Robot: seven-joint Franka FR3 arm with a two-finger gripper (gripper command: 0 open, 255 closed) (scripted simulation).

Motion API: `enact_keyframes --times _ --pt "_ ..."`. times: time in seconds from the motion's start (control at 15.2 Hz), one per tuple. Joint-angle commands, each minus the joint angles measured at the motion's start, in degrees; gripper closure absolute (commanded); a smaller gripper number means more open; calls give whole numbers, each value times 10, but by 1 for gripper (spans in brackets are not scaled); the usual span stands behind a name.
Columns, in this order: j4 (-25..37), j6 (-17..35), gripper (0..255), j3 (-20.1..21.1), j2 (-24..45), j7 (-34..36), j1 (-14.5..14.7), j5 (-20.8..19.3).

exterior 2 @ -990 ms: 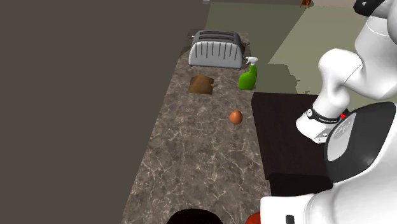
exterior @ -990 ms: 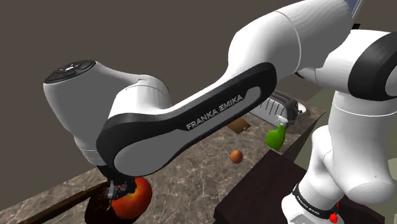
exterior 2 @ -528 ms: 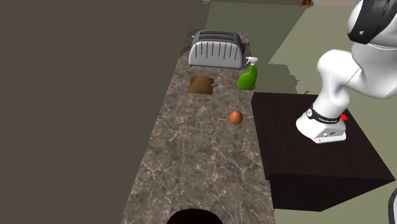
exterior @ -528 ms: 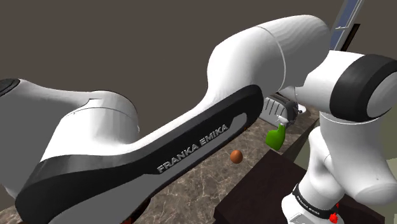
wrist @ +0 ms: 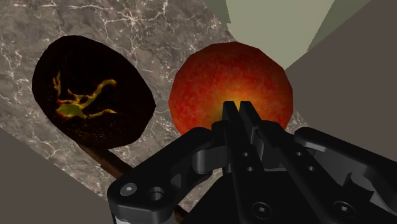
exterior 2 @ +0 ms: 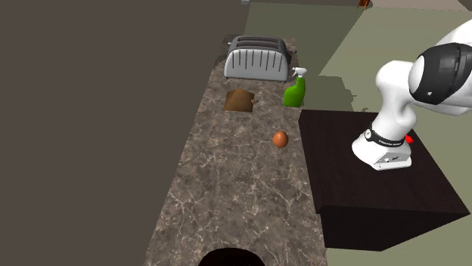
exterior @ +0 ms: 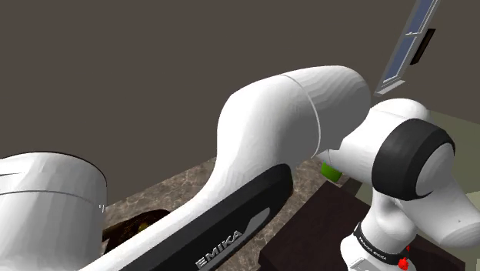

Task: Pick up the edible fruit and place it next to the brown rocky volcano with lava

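A round red-orange fruit (wrist: 229,86) is lifted off the marble counter (wrist: 159,25), close beside a dark rocky volcano (wrist: 92,92) with yellow lava streaks. My gripper (wrist: 240,109) holds the fruit with its two black fingers nearly closed on the fruit's top. In the shoulder view the volcano (exterior: 137,225) peeks out behind the white arm (exterior: 277,131), which hides the fruit. The second exterior view catches the volcano's dark top (exterior 2: 231,258) at the bottom edge.
Farther along the counter (exterior 2: 227,189) lie a small orange ball (exterior 2: 281,139), a brown block (exterior 2: 240,100), a green spray bottle (exterior 2: 294,92) and a silver toaster (exterior 2: 259,57). The dark stand (exterior 2: 378,181) borders the counter. A dark wall runs along the other side.
The arm has swung up and toward the shoulder camera, now covering the fruit and gripper seen there a second ago. In the second exterior view the forearm has left the lower right.
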Motion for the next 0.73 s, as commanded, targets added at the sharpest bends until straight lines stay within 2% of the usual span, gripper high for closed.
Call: enact_keyframes --times 0.0,0.66 --pt "-7 11 255 -1 4 3 0 -1" --pt "-69 80 255 -3 13 13 -7 -7"
